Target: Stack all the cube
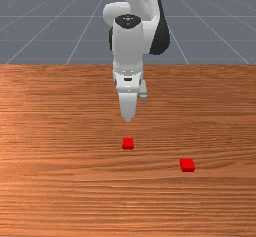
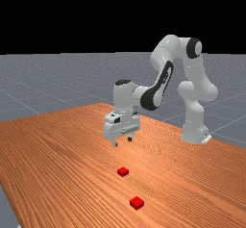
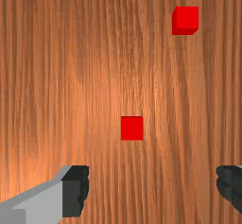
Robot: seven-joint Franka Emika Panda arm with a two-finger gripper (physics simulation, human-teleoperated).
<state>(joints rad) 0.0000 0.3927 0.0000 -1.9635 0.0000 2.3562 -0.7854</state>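
Jaws: set wide apart; nothing held between them; raised well above the table [image 1: 50, 131]; clear of both cubes
Fingertips [image 3: 75, 197]: black; one at each side of the open gap, in the wrist view
First cube [image 1: 128, 143]: red; flat on the table; the nearer of the two to the jaws; just beyond the gap in the wrist view, off its middle line toward the finger with the long grey side showing; below the jaws in the front view
Second cube [image 1: 187, 165]: red; flat on the table; farther from the jaws; toward the front view's right and nearer that camera than the first cube; past the first cube in the wrist view, toward the line of the other finger
Spacing of cubes: well apart; not touching; neither stacked on the other
Arm [image 2: 125, 97]: white and grey with black joint parts; bent at the elbow, reaching from its base at the far view's right; hand pointed down over the table
Table surface: orange-brown wood; streaked grain; a paler patch of light near the first cube
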